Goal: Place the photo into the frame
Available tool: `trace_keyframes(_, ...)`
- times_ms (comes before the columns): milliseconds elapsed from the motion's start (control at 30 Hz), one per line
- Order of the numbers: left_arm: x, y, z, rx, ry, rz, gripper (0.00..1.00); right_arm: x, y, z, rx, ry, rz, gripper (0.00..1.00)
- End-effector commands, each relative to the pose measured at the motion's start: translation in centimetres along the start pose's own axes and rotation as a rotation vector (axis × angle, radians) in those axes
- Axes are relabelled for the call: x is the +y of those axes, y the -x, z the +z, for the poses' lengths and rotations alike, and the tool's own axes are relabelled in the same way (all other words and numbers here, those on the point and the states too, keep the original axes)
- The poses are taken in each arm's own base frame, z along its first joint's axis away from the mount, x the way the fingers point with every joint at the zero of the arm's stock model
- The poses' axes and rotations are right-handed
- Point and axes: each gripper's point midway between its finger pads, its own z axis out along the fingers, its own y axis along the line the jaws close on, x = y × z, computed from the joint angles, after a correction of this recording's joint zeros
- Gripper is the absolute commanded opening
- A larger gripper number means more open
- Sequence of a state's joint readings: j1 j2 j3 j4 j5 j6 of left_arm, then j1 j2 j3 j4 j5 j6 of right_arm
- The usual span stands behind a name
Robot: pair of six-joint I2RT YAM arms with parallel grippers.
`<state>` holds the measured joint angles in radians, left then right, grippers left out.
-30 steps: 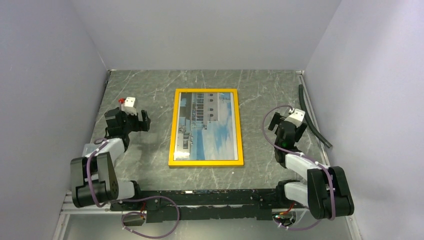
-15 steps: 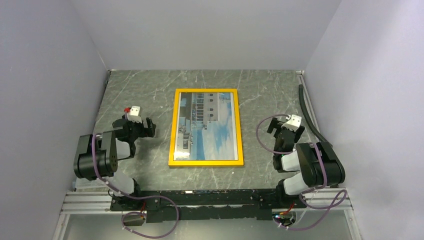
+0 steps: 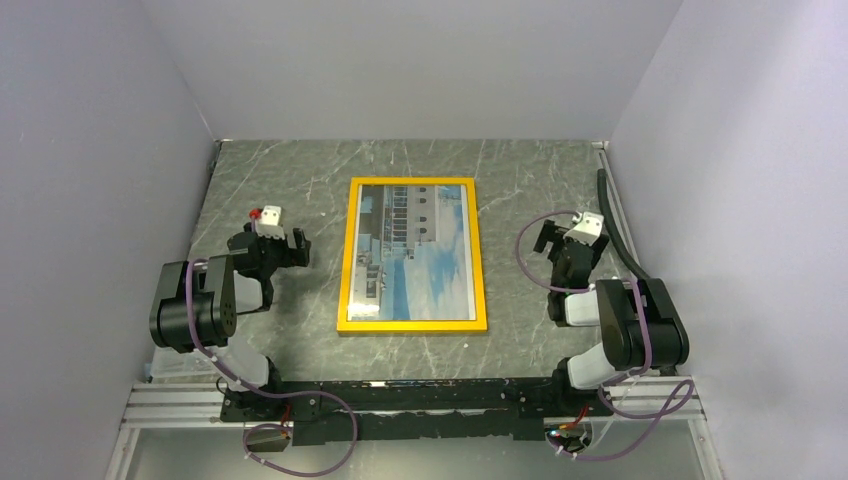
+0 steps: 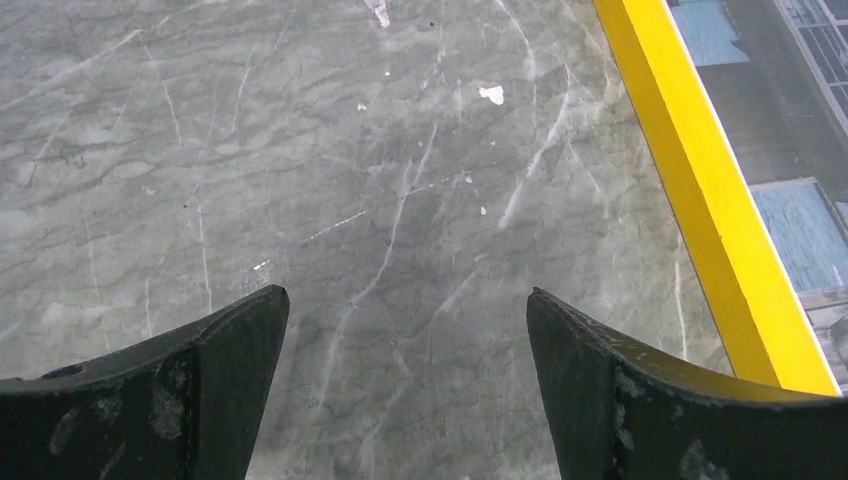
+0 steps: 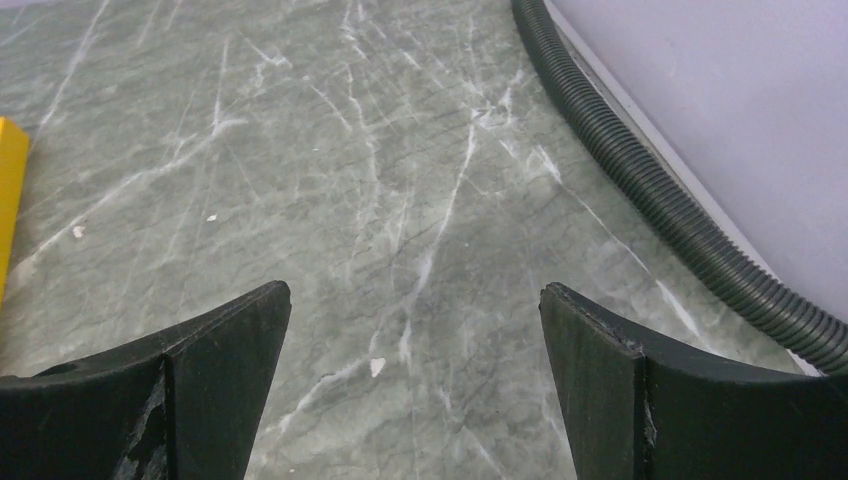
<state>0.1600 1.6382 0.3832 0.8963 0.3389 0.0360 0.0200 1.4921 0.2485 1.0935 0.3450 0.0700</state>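
Note:
The frame (image 3: 346,255), bright yellow-orange, lies flat in the middle of the table, long side running away from me. The photo (image 3: 415,255) of a white building and blue sky sits inside it, turned sideways. My left gripper (image 3: 268,245) hovers left of the frame, open, with only bare table between its fingers (image 4: 230,340). The left wrist view shows the frame's yellow rail (image 4: 715,200) and a strip of the photo (image 4: 800,220) to its right. My right gripper (image 3: 570,240) is right of the frame, open and holding nothing (image 5: 415,295). A frame corner (image 5: 10,170) shows at its far left.
A black ribbed hose (image 3: 622,235) runs along the table's right edge, close to the right gripper, and shows as hose (image 5: 650,190) in the right wrist view. Grey walls close in the marble table (image 3: 300,170) on three sides.
Both arms have moved their elbows forward. The grippers have shifted only slightly beside the frame and stayed open. Frame and photo have not moved.

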Motion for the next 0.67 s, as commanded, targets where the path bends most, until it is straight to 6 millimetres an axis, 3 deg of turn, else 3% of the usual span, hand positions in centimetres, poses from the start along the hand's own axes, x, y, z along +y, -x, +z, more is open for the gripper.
trace_keyframes(0, 0.2, 2.05, 0.23, -0.07, 0.011, 0.012, 0.95, 0.72, 1.13, -0.26, -0.047, 0.045, 0.003, 1.0)
trace_keyframes(633, 0.26, 2.15, 0.26, -0.077, 0.013, 0.013, 0.95, 1.43, 0.78, 0.18, -0.02, 0.074, -0.008, 1.0)
